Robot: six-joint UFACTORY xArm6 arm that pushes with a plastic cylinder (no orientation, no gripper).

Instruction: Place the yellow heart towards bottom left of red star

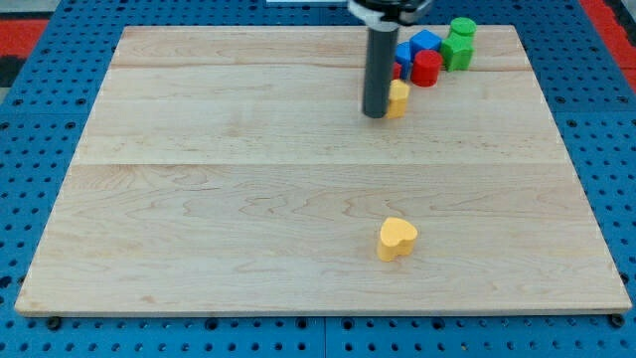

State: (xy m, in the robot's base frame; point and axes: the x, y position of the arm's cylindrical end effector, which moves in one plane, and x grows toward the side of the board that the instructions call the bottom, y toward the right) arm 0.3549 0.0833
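The yellow heart lies alone on the wooden board, low and a little right of centre. My tip stands near the view's top, far above the heart, touching or nearly touching the left side of a small yellow block. A sliver of red shows just right of the rod. It may be the red star, but the rod hides most of it, so I cannot tell its shape.
A cluster sits at the top right: a red cylinder, a blue block, another blue block, and two green blocks. A blue pegboard surrounds the board.
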